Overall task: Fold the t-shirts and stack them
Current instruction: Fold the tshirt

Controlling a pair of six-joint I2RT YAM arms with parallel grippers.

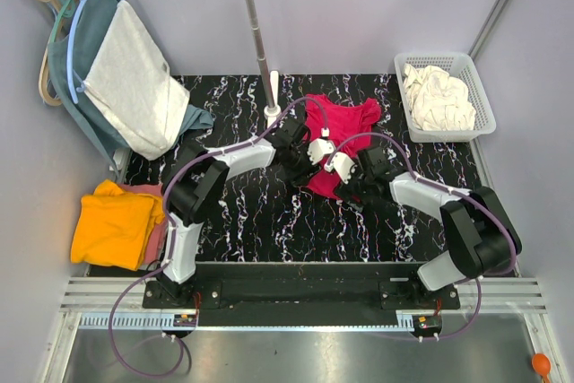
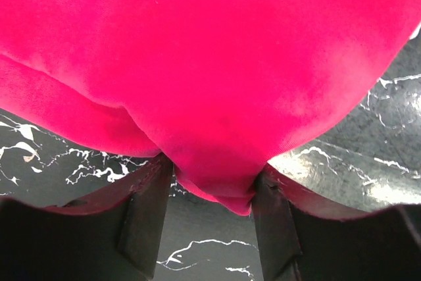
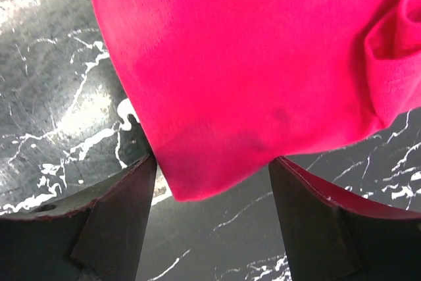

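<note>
A crumpled red t-shirt [image 1: 341, 123] of soft knit cloth lies on the black, white-veined marble-look tabletop [image 1: 260, 221]. Both arms reach in to its near edge. The left gripper [image 1: 316, 150] and the right gripper [image 1: 339, 166] sit just beside each other at that hem, the left one slightly farther from the bases.

In the left wrist view, the left gripper [image 2: 212, 176] is closed down on a thick bunch of the red t-shirt [image 2: 210, 64]. The fold fills the narrow gap and presses against both dark fingers [image 2: 148, 208]. The rest of the cloth spreads out ahead of the gripper.

In the right wrist view, the right gripper [image 3: 212, 169] stands wider apart. A flat corner of the red t-shirt [image 3: 250, 64] lies in the gap and meets the tips of both fingers [image 3: 118, 208]. No pinch on the cloth shows there.

Well to the right of the right gripper stands a white plastic mesh basket [image 1: 430, 56] holding a rumpled cream cloth [image 1: 438, 96]. Well to the left of the left gripper, at the tabletop's edge, lies a folded orange shirt [image 1: 112, 226] on top of a pink garment [image 1: 157, 235].
</note>
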